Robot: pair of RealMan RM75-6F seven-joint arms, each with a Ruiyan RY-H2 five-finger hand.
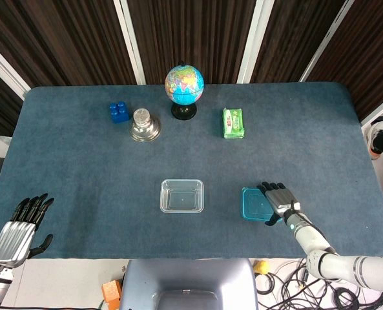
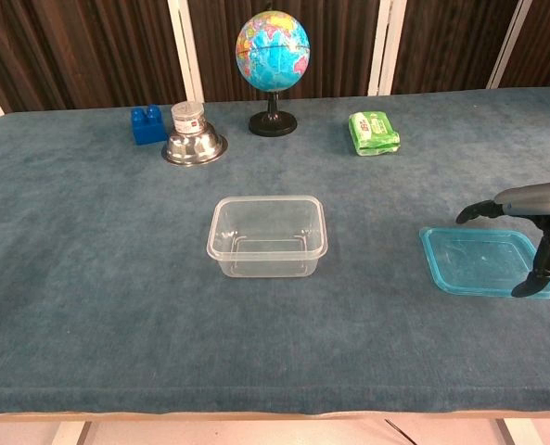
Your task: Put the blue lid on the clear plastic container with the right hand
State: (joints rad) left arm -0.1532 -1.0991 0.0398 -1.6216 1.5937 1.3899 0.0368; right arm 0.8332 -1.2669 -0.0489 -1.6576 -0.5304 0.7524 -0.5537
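Right hand [image 2: 532, 243] spread over blue lid [image 2: 483, 260], apparently ungripped; could slide flat instead of lifting toward clear plastic container [image 2: 267, 235].

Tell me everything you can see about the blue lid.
The blue lid is a flat, see-through turquoise rectangle with rounded corners and a raised rim, plastic by its look. It lies flat on the blue-grey table, right of the container and apart from it. The right hand is over its right edge, fingertips touching it there; it is not lifted.
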